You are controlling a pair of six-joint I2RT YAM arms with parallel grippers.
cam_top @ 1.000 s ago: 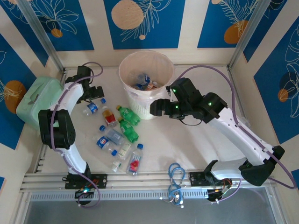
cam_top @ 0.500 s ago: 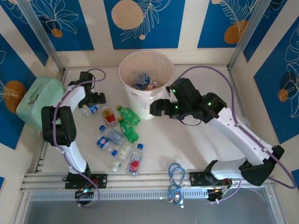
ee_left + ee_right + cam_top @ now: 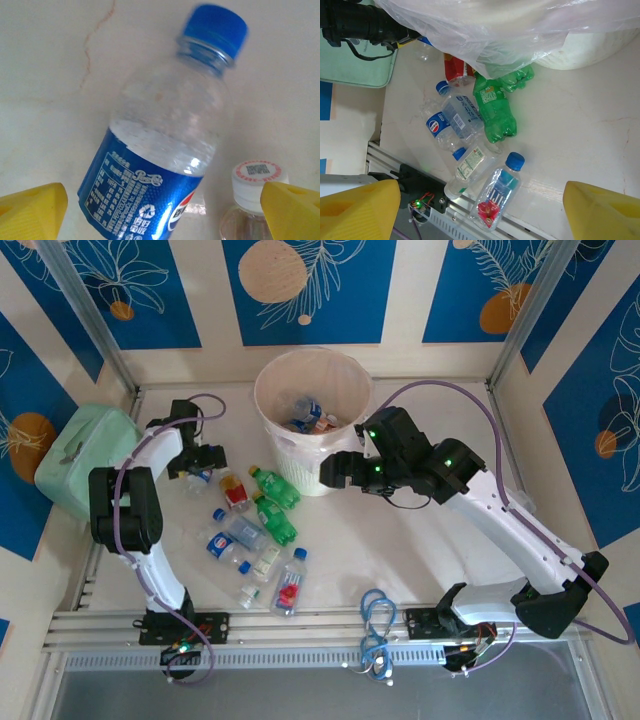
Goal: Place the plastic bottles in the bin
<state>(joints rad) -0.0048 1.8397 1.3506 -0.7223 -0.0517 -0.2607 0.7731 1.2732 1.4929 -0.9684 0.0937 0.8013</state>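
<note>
My left gripper (image 3: 197, 462) hangs open over a clear blue-labelled plastic bottle (image 3: 160, 145) with a blue cap, lying on the table. Its yellow fingertips (image 3: 35, 210) straddle the bottle without closing on it. A white-capped bottle (image 3: 259, 175) lies just beside it. More plastic bottles are scattered to the right: a red one (image 3: 233, 490), two green ones (image 3: 275, 485), and clear ones (image 3: 290, 583). The cream bin (image 3: 270, 390) stands at the back with several bottles inside (image 3: 308, 415). My right gripper (image 3: 335, 470) is open and empty beside the bin's front wall, above the scattered bottles (image 3: 492, 107).
A mint-green box (image 3: 80, 455) sits against the left wall near my left arm. A blue cable coil (image 3: 377, 625) lies at the front rail between the arm bases. The bin's clear liner (image 3: 510, 30) hangs across the top of the right wrist view.
My left gripper has shifted down, settling over the blue-labelled bottle. The right arm has hardly moved.
</note>
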